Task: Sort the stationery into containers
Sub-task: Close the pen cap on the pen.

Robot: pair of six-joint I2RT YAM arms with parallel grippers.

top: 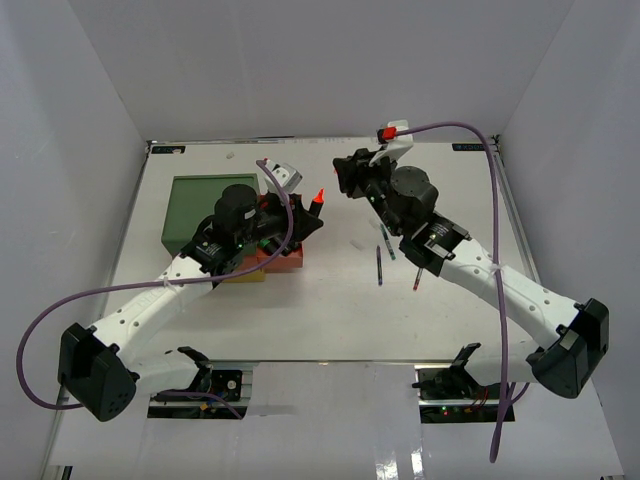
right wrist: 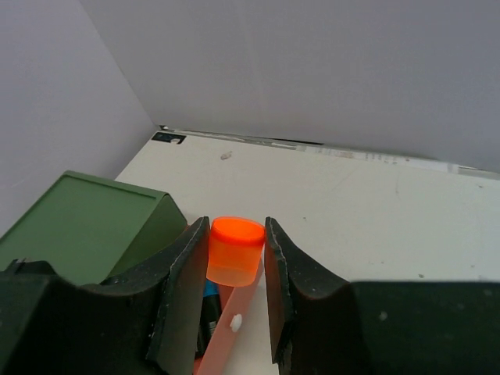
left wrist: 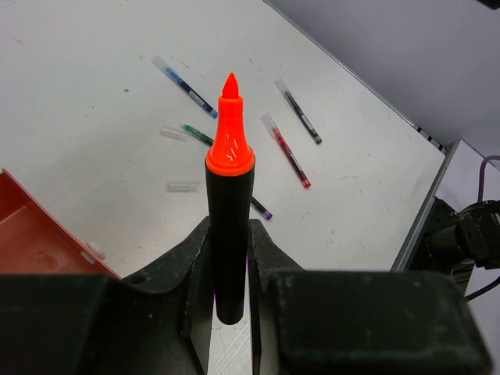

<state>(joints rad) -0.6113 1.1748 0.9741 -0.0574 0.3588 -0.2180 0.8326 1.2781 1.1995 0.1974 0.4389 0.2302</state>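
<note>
My left gripper [left wrist: 229,234] is shut on a stubby black highlighter [left wrist: 228,234] that stands upright, its orange tip [left wrist: 230,133] bare. In the top view this gripper [top: 305,222] is over the right end of the drawer stack, with the tip [top: 318,197] pointing away. My right gripper [right wrist: 234,234] is shut on the orange cap [right wrist: 234,251], just beyond the tip in the top view [top: 350,178]. The green tier [top: 205,210], red-orange tier [top: 283,262] and yellow tier [top: 245,275] lie under my left arm. Several thin pens [left wrist: 285,150] lie on the table.
The open red-orange drawer [right wrist: 230,320] holds a blue-capped highlighter [right wrist: 209,293], beside the green tier [right wrist: 86,226]. Pens [top: 379,265] lie under my right arm. Two small clear pen caps [left wrist: 173,133] lie among the pens. White walls enclose the table on three sides.
</note>
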